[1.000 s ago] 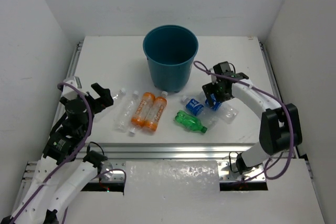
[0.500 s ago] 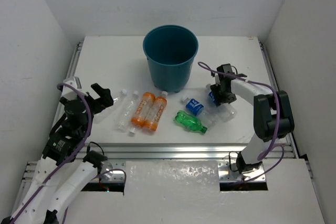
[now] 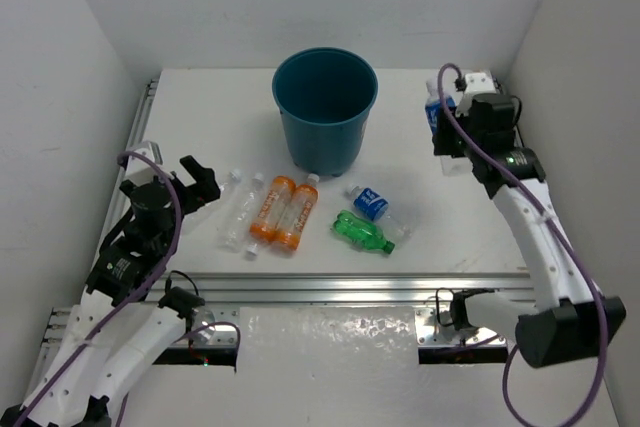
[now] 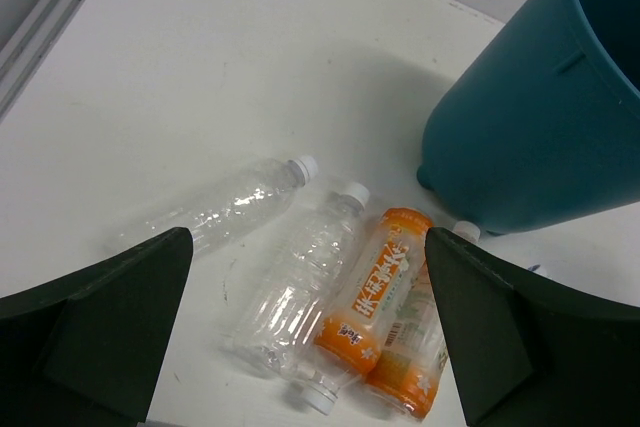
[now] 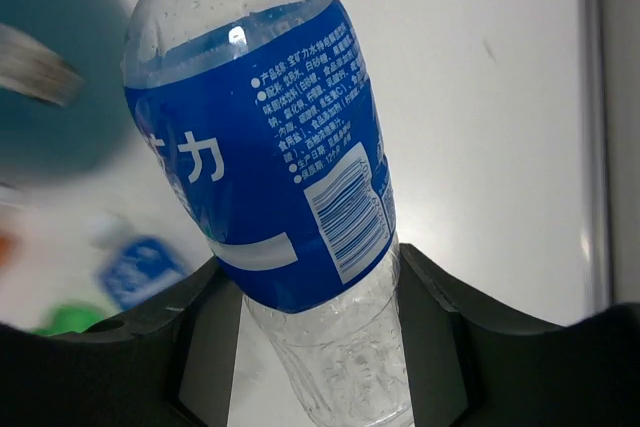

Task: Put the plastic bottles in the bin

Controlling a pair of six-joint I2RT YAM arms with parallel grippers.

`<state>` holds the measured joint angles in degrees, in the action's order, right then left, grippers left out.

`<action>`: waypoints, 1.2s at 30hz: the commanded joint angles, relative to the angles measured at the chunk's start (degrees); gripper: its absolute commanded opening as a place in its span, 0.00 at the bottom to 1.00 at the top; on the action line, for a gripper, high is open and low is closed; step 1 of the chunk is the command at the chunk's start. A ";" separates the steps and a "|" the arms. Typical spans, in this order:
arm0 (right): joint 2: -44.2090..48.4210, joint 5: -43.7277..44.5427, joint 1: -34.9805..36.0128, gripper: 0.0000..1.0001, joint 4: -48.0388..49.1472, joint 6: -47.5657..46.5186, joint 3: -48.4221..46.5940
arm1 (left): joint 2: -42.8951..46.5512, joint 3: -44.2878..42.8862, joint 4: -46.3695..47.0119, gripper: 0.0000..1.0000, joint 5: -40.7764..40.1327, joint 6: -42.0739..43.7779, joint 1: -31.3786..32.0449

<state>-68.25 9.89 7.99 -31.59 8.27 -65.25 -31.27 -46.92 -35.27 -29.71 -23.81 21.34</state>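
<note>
Up from the row, the right tool has carried a blue-labelled bottle toward the far right corner, off to the right of the bin. It is clenched around the bottle's clear lower body. Six more lie on the surface in front of the bin: two clear bottles, two orange bottles, a green bottle and a second blue bottle. The left tool hangs released, fingers spread wide, beside the clear pair.
</note>
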 commanded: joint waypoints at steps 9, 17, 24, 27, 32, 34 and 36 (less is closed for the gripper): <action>-10.47 -46.18 1.93 0.28 33.94 13.96 -17.87 | -0.55 -0.46 1.87 1.00 -0.61 0.35 0.10; -29.18 -49.88 8.53 0.35 35.65 9.57 -33.49 | -2.74 -0.46 1.78 0.99 -1.05 0.26 0.10; -33.11 -43.74 10.21 0.99 26.23 5.00 -39.61 | -2.40 -0.46 1.60 1.00 -1.75 0.08 0.10; -28.62 -39.70 10.29 0.99 23.00 1.76 -37.49 | -2.48 -0.37 2.13 1.00 -0.61 0.61 0.10; -19.40 -25.82 10.29 0.99 6.58 -3.52 -34.26 | -3.10 -0.46 1.96 1.00 -0.26 0.61 0.10; -11.26 -20.47 10.20 0.99 -0.90 -3.44 -23.77 | -2.66 -0.37 2.13 1.00 -0.08 0.70 0.10; -3.26 -19.47 10.21 0.99 -2.85 -2.74 -9.90 | -2.22 -0.28 2.31 1.00 0.36 0.78 0.01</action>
<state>-79.83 -16.80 18.28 -23.57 7.31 -88.03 -34.20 -46.92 -35.57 -30.22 -23.81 21.34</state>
